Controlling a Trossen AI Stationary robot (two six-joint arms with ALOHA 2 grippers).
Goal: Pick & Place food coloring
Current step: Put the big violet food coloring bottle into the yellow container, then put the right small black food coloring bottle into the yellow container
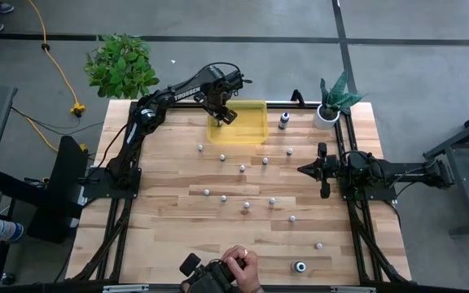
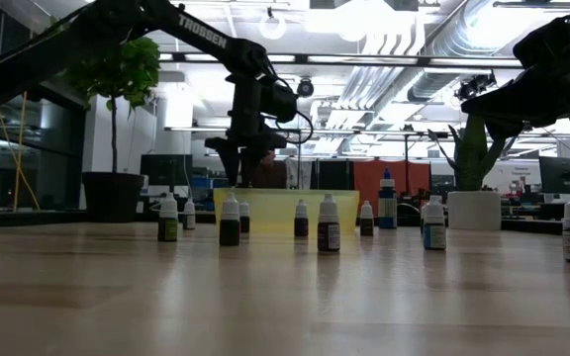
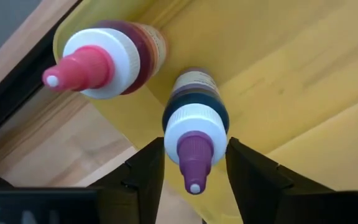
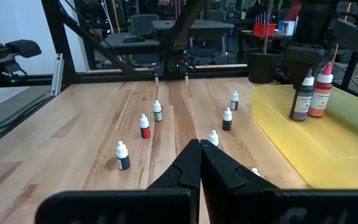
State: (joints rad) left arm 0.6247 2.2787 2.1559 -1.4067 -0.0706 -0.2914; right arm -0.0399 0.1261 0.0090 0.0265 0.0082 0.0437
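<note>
My left gripper hangs over the yellow bin at the table's far side, pointing down. Its fingers flank a dark bottle of food coloring with a purple cap. That bottle stands upright on the bin's floor, beside a red-capped bottle. The right wrist view shows both bottles under that gripper. Several small white-capped bottles stand scattered on the wooden table. My right gripper waits shut at the table's right, pointing toward the table's left. My left gripper comes from above, pointing down, with one finger on each side of the purple-capped bottle's white collar. Whether the fingers touch the collar, I cannot tell. The bottle stands upright on the bin's floor.
A taller bottle stands just right of the bin, and a white plant pot sits at the far right corner. Another bottle stands near the front edge. A person's hand shows at the table's near edge.
</note>
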